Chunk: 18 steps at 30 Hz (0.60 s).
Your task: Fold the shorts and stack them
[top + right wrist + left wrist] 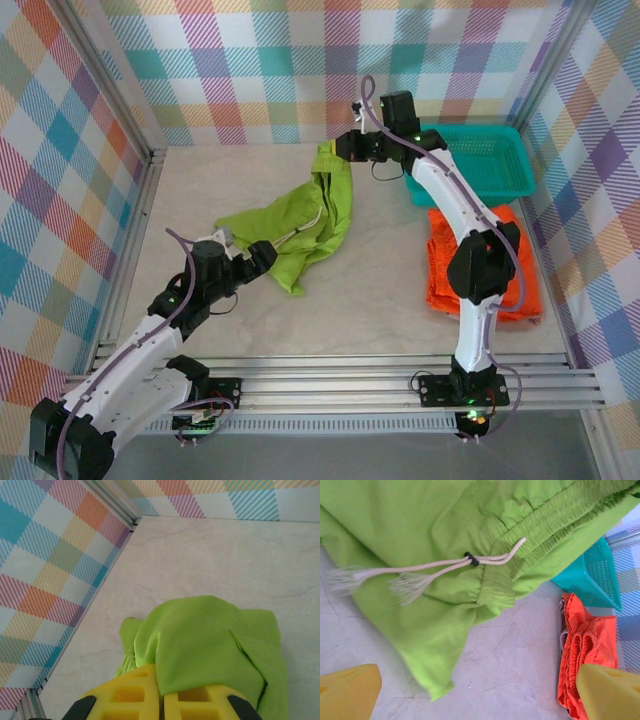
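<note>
Shorts in lime green (pixel 300 225) were mid-handling, not yet folded. The right gripper (pixel 345 148) was clamped tight on one end of them at the far middle of the table (pixel 380 290). In the right wrist view its yellow fingers (pixel 135 700) were pressed together with green cloth bunched between them. From that raised end the fabric hung down and spread loosely toward the near left, creased and uneven, with the white drawstring (pixel 435 566) trailing across the front below the gathered waistband.

The left gripper (pixel 262 258) hovered just beside the low near end of the green shorts, jaws spread fully apart and gripping nothing. In its own camera the two yellow fingertips (pixel 350 692) framed bare tabletop and the hem.

Orange shorts (pixel 438 270) lay on the right side of the table, just near of the teal basket (pixel 500 160). They looked already folded into a flat pile, partly hidden by the right arm. Whether a pink pair lay beneath them I could not tell.

By my judgement the task was past the halfway mark. The green pair remained to be laid flat, folded and set on the orange pile.
</note>
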{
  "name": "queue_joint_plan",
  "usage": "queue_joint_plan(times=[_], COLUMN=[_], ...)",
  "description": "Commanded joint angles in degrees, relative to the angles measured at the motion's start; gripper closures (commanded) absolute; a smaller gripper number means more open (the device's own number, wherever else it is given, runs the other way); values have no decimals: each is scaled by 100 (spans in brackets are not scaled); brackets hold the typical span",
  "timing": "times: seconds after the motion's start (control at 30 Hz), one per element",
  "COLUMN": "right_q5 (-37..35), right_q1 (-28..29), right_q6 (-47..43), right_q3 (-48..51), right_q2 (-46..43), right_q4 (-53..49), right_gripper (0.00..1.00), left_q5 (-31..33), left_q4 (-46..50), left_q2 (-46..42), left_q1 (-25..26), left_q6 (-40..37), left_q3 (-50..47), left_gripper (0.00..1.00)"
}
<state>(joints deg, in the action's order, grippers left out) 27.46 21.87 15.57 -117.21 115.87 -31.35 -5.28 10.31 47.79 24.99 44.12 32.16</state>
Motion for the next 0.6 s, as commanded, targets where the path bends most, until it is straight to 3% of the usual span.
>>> queue_joint_plan(times=[0.0, 0.13, 0.23, 0.4, 0.57], right_q5=[144, 104, 4, -152, -316], right_q1=[79, 80, 72, 63, 37], right_q6=[-7, -6, -74, -149, -134], right_q3=[-243, -157, -145, -101, -105], right_q2=[167, 142, 133, 137, 170], right_q4=[84, 88, -5, -158, -289], right_gripper=[94, 94, 94, 94, 94], left_q5=[-244, -568, -529, 543, 1419], left_q4=[-207, -587, -345, 852, 1352], left_q2=[319, 1050, 1753, 2957, 4094], left_q1=[17, 321, 663, 1380, 1857], left_q6=[58, 91, -309, -1564, -2546], left_q3=[64, 324, 912, 2334, 3330], left_gripper=[0, 6, 9, 17, 31])
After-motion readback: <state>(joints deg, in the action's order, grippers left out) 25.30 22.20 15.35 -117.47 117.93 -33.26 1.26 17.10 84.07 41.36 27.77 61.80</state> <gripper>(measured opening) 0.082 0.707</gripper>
